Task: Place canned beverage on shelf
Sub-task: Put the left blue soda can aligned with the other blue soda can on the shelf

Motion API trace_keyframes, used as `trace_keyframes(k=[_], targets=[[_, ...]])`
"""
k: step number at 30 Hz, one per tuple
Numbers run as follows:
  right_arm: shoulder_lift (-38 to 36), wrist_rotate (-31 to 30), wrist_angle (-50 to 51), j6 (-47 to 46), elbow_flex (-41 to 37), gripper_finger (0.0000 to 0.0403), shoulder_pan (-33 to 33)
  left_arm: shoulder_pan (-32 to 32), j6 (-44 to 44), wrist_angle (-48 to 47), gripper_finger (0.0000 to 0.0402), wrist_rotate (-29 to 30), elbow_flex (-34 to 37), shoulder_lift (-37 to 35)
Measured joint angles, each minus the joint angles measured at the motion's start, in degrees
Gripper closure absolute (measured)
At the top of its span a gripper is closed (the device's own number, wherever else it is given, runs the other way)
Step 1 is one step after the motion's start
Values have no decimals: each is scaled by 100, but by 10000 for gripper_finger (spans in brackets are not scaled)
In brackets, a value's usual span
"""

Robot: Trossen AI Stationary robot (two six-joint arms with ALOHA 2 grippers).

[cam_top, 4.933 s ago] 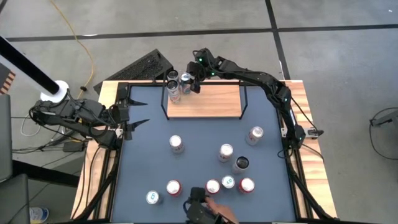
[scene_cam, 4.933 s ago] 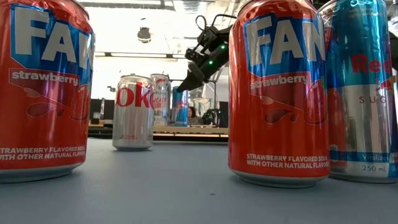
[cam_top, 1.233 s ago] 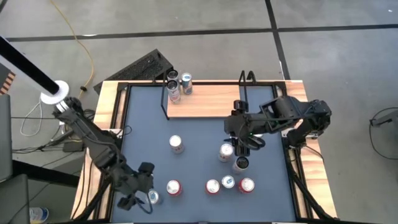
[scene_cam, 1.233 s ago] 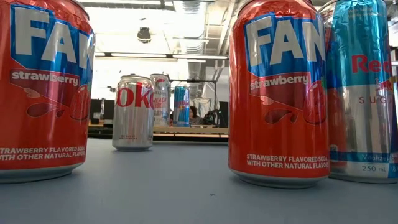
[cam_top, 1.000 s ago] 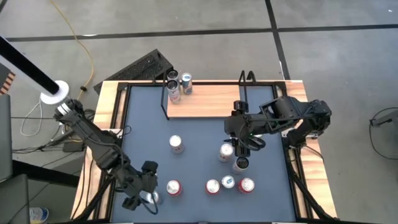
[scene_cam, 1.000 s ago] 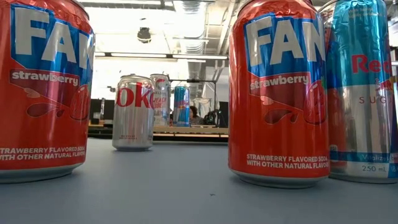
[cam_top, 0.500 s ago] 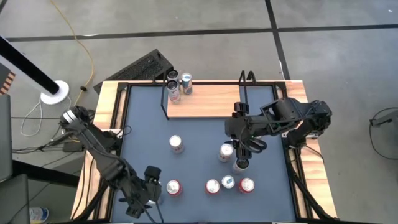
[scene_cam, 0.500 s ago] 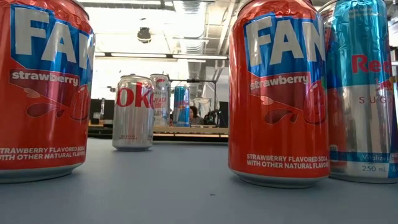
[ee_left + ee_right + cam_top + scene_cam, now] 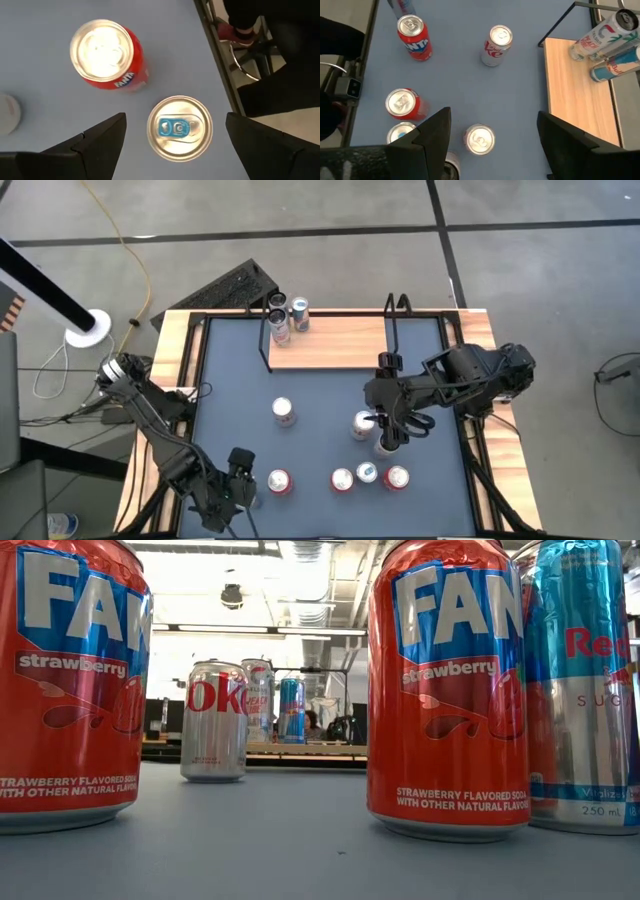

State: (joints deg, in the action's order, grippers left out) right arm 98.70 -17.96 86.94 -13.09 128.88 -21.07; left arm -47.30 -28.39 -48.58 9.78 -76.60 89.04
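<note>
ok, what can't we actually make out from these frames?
- High view: the can under the left pincer is hidden by the arm; only the left wrist view shows its blue-tab top.
- High view: the can below the right pincer is mostly covered by it.
- Low view: neither arm shows; two Fanta cans fill the frame and block most of the table.
- Low view: the shelf is a thin strip; its far cans' labels are too small to read.

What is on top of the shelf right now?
Two cans stand upright on the shelf, a white palm-print can and a blue-and-silver can, side by side at one end; the rest of the board is bare wood. A third can seems to stand behind them, mostly covered.
</note>
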Motion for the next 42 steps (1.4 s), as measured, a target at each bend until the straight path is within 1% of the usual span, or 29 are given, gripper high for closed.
trace_keyframes(k=[4,6,9,15,19,27,32,42], targets=[[0,-1,-6,-82,0,127,8,9,-123,60,69,-168,2,233],[0,-4,-16,-112,0,127,10,5,-128,47,69,-156,4,291],[0,-4,-16,-193,0,127,10,1,-136,37,71,-48,4,290],[0,-6,-20,-204,0,127,9,-12,-82,-18,78,-31,4,291],[0,-26,-30,-207,0,127,10,-19,6,-217,79,-40,4,291],[0,-27,-36,-207,0,127,9,-22,-269,-205,79,0,4,290],[0,-26,-38,-207,0,127,10,-45,-244,-205,79,99,4,290],[0,-26,-41,-204,0,127,10,-43,-280,-257,79,117,4,290]])
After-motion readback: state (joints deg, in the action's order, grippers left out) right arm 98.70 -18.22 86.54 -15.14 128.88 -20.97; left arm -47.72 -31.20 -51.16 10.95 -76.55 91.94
